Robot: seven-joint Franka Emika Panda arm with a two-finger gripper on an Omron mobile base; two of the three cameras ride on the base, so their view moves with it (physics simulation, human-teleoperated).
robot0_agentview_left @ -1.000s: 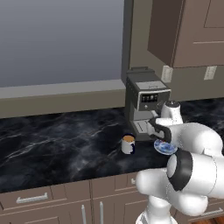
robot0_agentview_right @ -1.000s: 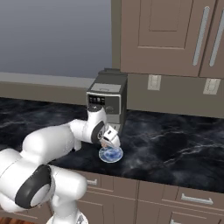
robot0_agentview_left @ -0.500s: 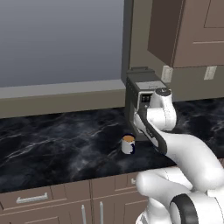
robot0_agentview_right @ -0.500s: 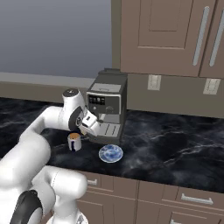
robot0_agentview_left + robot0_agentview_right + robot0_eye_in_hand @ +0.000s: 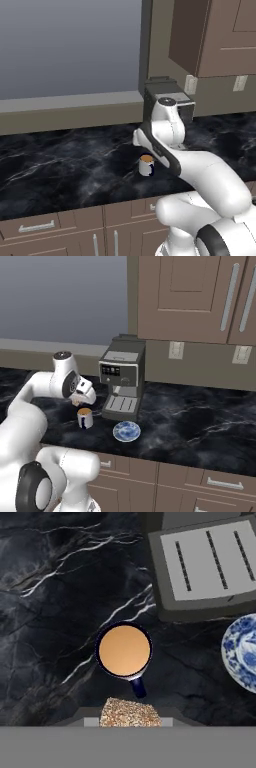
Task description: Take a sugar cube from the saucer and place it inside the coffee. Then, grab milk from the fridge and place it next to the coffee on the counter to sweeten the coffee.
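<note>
The coffee [image 5: 124,650] is a small mug full of brown liquid, standing on the black marble counter [image 5: 45,612]; it also appears as the mug [image 5: 85,417] and the mug [image 5: 146,165]. My gripper [image 5: 79,401] hangs just above and slightly left of the mug, shut on the sugar cube [image 5: 130,713], a speckled tan lump at the bottom of the hand view, just short of the mug's handle. The blue patterned saucer [image 5: 126,431] lies right of the mug, and its rim [image 5: 240,652] shows at the hand view's right edge. The milk and the fridge are out of view.
A dark grey coffee machine [image 5: 120,378] stands right behind the mug and saucer, its drip tray [image 5: 210,567] close to the mug. Brown wall cabinets [image 5: 200,296] hang above. The counter [image 5: 60,170] stretches away to the left.
The arm has swung left from over the saucer to over the mug, carrying the sugar cube. The jaws have stayed shut.
</note>
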